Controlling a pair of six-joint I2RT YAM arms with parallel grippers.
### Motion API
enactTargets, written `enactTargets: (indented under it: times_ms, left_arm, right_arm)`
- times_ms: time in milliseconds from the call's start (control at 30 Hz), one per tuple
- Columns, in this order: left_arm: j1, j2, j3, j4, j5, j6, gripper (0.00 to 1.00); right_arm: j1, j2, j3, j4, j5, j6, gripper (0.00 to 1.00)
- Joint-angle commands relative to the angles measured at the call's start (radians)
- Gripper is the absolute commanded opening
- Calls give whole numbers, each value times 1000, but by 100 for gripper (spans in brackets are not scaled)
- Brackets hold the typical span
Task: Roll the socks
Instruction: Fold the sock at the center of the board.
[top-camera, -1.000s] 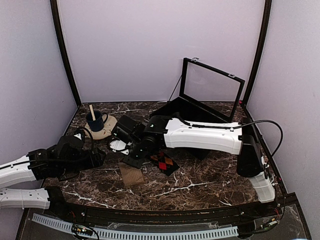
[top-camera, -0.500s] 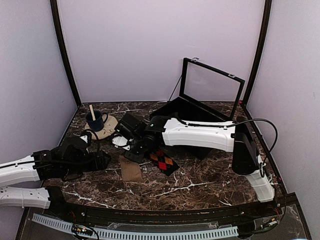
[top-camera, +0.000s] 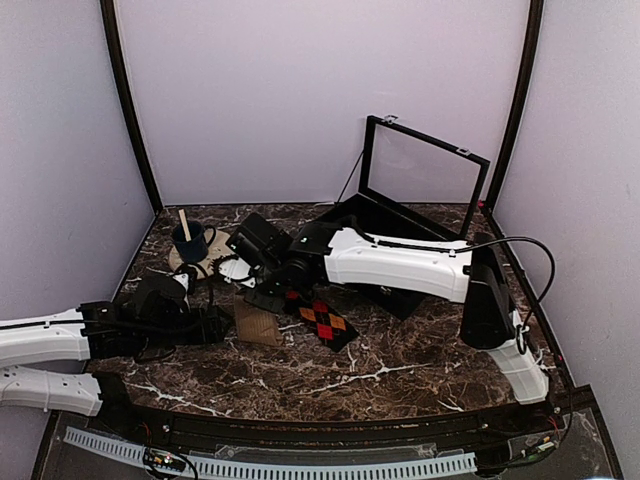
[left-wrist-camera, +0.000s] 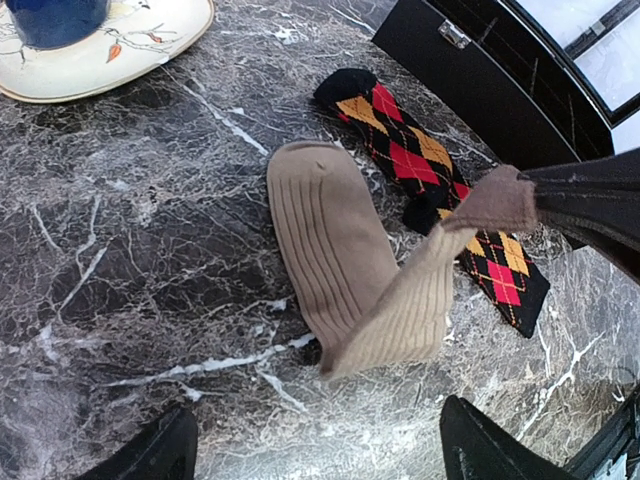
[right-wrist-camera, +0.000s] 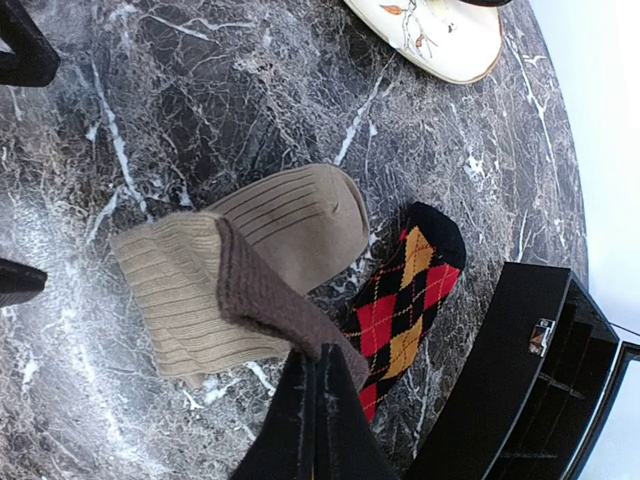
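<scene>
Tan sock (left-wrist-camera: 330, 250) is a chunky ribbed knit, soft and totally matt, darker and coarser-looking at the cuff. The argyle sock (left-wrist-camera: 420, 160) is a finer, flatter knit. Tabletop (left-wrist-camera: 120, 250) looks like polished dark marble with white veins (might be laminate, can't tell). Plate (left-wrist-camera: 150, 60) is glossy glazed ceramic. The black case (left-wrist-camera: 470, 90) looks smooth, with a shiny metal latch (left-wrist-camera: 453, 34).
</scene>
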Motion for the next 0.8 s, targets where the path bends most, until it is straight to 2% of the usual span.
enactTargets:
  times_ms: [0,233,400,533,767]
  left_arm:
    - [-3,25,-5,51,15,34,86]
    - [-2,20,0,58,-30,23,86]
    - [-1,-59,-33,73,-129,-41,86]
    - [0,-61,-53,102,-175,-113,86]
    - [31,88,-62,257,-64,-158,78]
  right_arm:
    - [-11,24,24,35,39,-30,0]
    - [-7,-48,-12,53,55,-29,0]
    - [30,-138,-127,76,76,-10,0]
    - [64,-210,-256,102,82,15,0]
    - [127,-324,-410,120,40,67,0]
